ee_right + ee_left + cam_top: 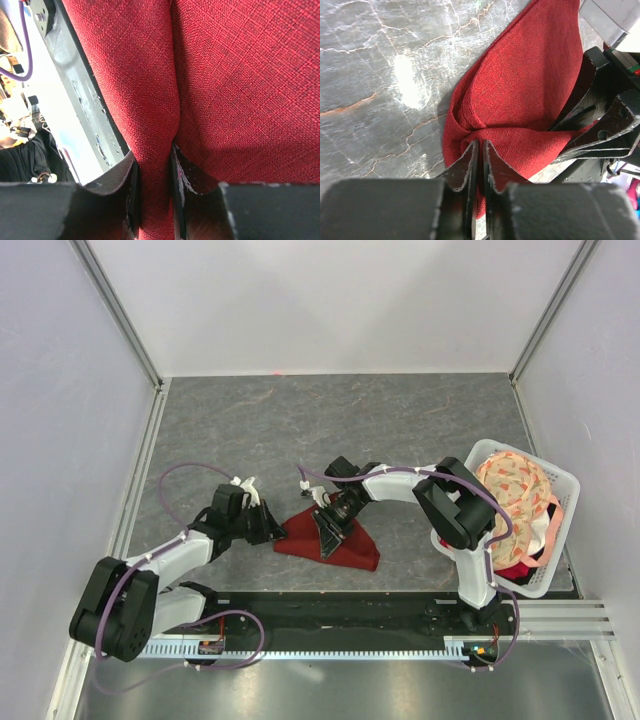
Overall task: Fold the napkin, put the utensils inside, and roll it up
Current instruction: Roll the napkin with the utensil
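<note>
The napkin [340, 545] lies on the grey table [300, 420] near its middle, toward the near edge. It is bunched into a rough triangle between the two arms.

The left gripper [274, 531] meets its left corner. In the left wrist view the fingers [466, 165] stand almost together with a gathered pleat of red cloth [520, 95] at their tips. It looks like a pinch on the napkin, though how deep the fabric sits between them is hard to tell.

The right gripper [330, 527] comes down on the middle of the cloth. Its wrist view shows a raised ridge of weave [230, 75] clamped between the pads [131, 175].

No spoon shows in any view.

The cloth is light, limp and coarse-woven. It should not slip from the pads, but it will sag, crease and drag wherever it is not held. Corners and hemmed edges are the best holds, because a pinch in the middle only lifts a tent. Pulling the two holds apart should spread it flat for a clean fold.

On the right, the white basket [563, 483] with the floral cloth [512, 488] stands close by the right arm's elbow, so a swing that way is tight. The near edge is lined by the arm bases. Most of the working room lies to the far side and the left, short of the enclosure walls.
</note>
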